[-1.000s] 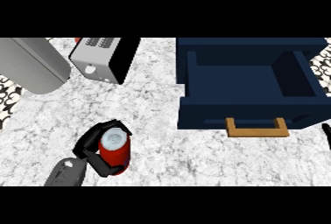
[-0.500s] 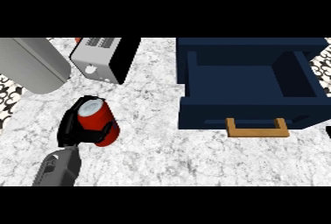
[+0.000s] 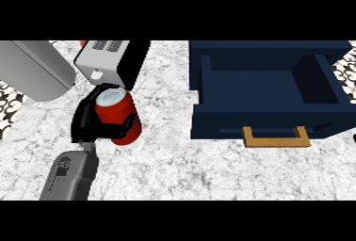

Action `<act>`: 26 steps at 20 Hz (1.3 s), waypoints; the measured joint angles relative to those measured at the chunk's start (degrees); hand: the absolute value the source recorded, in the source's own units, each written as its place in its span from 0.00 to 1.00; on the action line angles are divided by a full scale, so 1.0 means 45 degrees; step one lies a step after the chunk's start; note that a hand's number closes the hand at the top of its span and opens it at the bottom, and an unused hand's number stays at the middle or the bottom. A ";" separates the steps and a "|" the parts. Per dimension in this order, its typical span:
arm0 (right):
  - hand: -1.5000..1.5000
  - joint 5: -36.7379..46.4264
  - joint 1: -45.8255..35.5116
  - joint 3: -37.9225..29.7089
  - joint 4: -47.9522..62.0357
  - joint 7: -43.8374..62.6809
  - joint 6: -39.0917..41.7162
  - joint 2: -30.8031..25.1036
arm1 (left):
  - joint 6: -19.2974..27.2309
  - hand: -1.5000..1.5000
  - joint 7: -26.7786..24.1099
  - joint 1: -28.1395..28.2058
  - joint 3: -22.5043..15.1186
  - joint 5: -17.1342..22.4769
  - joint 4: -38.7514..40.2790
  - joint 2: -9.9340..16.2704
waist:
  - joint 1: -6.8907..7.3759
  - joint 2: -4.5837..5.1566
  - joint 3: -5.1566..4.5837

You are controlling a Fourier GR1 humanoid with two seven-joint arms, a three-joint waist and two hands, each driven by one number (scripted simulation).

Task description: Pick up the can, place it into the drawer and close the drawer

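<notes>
Red and topped with a pale silvery lid, the can [image 3: 118,117] is seen at the left middle of the marbled table [image 3: 173,160], tilted with its lid towards the far side. It is gripped by the left hand [image 3: 94,120], whose black fingers [image 3: 115,127] are curled round its body from the left and across its near part; the grey forearm [image 3: 69,174] is seen coming in from the near left edge. Whether the can's base touches the table cannot be told, as the near end is partly hidden by the hand.

Just beyond the can, a boxy appliance [image 3: 111,59] with a white face and a black side is placed at the far edge. Further left, a large grey rounded object [image 3: 31,68] is cut off by the far left corner. A black-and-white patterned surface [image 3: 10,106] is visible along the left border.

On the right, well apart from the can, a dark blue drawer [image 3: 271,94] is pulled open, its inside bare and its wooden handle [image 3: 276,137] pointing towards the near side. A sliver of dark shape is seen at the right border near the drawer front, too small for it to be told what it is
</notes>
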 measured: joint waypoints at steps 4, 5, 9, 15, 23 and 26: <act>0.00 -0.0015 -0.0086 -0.0088 -0.0099 0.0198 -0.0059 -0.0005 | 0.1002 1.00 0.1265 -0.0499 -0.1223 -0.0121 -0.1290 -0.0170 | -0.0017 -0.0005 -0.0002; 0.00 -0.0010 -0.0273 -0.0136 -0.0095 0.0344 -0.0142 -0.0057 | 0.1269 1.00 0.1656 -0.0776 -0.1474 -0.0176 -0.1490 -0.0193 | -0.0020 -0.0001 0.0000; 0.00 -0.0097 -0.0089 -0.0235 0.0010 0.0012 0.0059 0.0002 | 0.2139 1.00 0.3033 -0.2104 -0.2204 -0.0177 -0.1719 -0.0245 | -0.0077 0.0007 -0.0002; 0.00 -0.0122 0.0081 -0.0468 0.0405 -0.0637 0.0374 0.0042 | 0.3548 1.00 0.4527 -0.4341 -0.3315 -0.0253 -0.1365 -0.0269 | -0.0135 0.0020 0.0000; 0.00 -0.0288 -0.0144 -0.0644 0.0273 -0.0202 0.0301 -0.0014 | 0.5157 1.00 0.5336 -0.7346 -0.4262 0.0105 0.0122 -0.0272 | -0.0202 0.0038 -0.0001; 0.00 0.0034 -0.0285 -0.0417 0.0314 -0.0177 0.0195 0.0027 | 0.5760 1.00 0.5612 -0.8666 -0.4519 0.0434 0.1059 -0.0276 | -0.0239 0.0048 0.0001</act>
